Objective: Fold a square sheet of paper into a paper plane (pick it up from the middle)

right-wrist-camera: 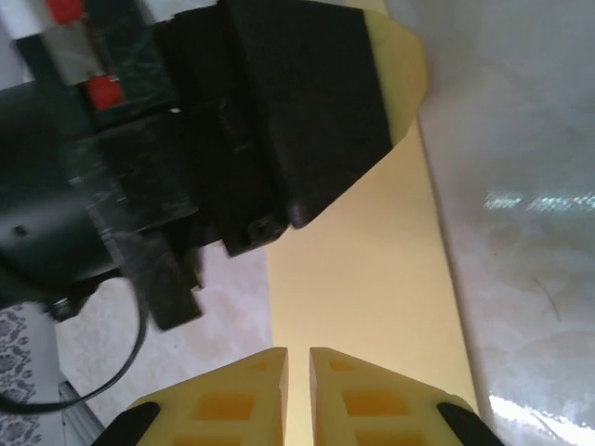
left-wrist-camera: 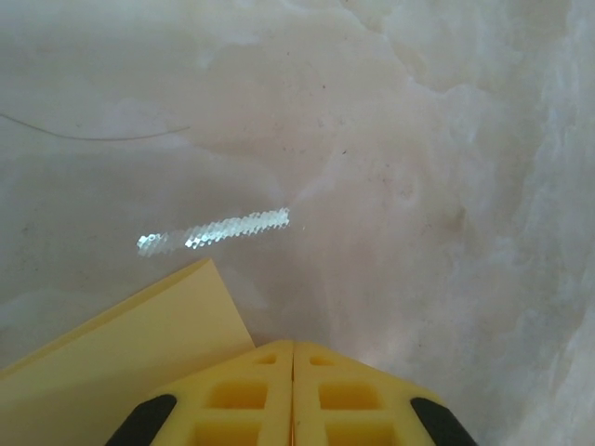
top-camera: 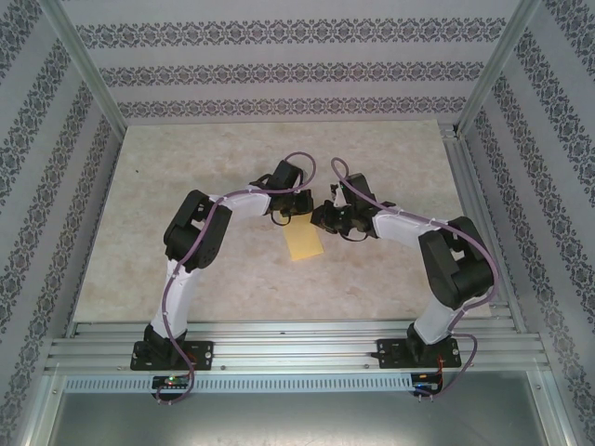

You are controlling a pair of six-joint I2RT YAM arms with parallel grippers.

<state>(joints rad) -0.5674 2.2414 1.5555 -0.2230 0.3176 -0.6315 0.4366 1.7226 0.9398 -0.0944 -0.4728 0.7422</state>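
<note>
I'm holding my left gripper [left-wrist-camera: 293,348] closed just beside the flat yellow paper sheet [left-wrist-camera: 112,367], my right gripper [right-wrist-camera: 297,358] hovering barely parted over it.

A pale marbled table top [top-camera: 279,153] sits between white walls [top-camera: 297,56] striped with dark floral bands, edged by silver metal posts [top-camera: 85,70] and rails [top-camera: 297,346], a bright glint of light [left-wrist-camera: 214,230] on its surface.

My left arm [top-camera: 182,279]: white links, black joints.
My right arm [top-camera: 409,226]: the same colours.
My cables [top-camera: 165,302]: purple, looped along each arm.
My left fingers [left-wrist-camera: 237,398]: yellow, with square pockets.
</note>
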